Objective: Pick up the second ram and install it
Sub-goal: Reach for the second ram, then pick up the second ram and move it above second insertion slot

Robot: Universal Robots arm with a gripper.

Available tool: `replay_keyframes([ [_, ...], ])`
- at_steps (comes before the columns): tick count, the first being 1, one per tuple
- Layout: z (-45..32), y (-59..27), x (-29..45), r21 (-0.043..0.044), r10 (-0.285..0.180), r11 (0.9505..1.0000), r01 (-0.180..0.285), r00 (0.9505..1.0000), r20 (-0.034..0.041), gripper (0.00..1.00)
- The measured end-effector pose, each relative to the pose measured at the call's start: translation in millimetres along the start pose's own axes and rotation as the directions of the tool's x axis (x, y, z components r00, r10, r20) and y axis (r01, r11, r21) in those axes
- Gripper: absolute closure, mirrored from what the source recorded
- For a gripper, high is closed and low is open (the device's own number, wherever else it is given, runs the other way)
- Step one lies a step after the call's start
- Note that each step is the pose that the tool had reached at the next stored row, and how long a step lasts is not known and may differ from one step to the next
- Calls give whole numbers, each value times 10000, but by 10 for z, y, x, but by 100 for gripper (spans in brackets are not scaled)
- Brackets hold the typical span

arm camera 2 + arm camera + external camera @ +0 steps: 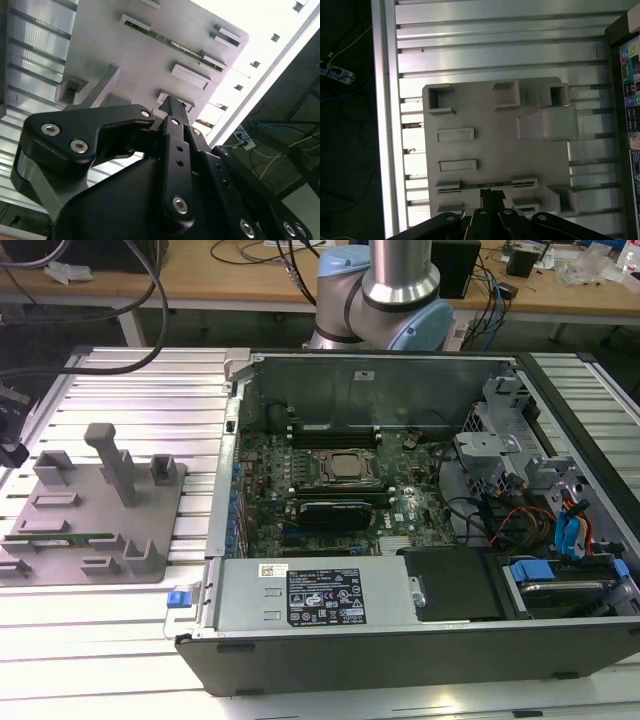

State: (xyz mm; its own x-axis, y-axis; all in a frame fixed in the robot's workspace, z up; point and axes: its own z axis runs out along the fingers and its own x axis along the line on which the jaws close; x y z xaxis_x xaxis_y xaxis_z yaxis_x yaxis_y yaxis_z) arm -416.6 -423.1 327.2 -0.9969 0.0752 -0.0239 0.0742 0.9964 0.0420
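1. Hovering above the grey plate (495, 140), the gripper (492, 194) looks empty, jaws pressed together.
2. Ram (465, 185) sits in holders along one plate edge, just past the fingertips.
3. Probably light, stiff, thin and fragile: pinch it gently mid-length, keeping it straight, off the chips.

One ram stick (65, 536), one grey fixture plate (92, 512), one open computer case (400, 652).

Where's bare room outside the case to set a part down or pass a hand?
Free in the exterior view: the ribbed table beyond the grey fixture plate, up to the computer case; also the strip nearer the camera. Crowded: the plate, with its blocks and the ram, and the case interior.
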Motion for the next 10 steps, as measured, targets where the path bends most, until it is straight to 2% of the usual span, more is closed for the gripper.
replay_keyframes([
  [10, 7, 0, 0, -1, 0, 10000, 0, 10000, 0, 92],
])
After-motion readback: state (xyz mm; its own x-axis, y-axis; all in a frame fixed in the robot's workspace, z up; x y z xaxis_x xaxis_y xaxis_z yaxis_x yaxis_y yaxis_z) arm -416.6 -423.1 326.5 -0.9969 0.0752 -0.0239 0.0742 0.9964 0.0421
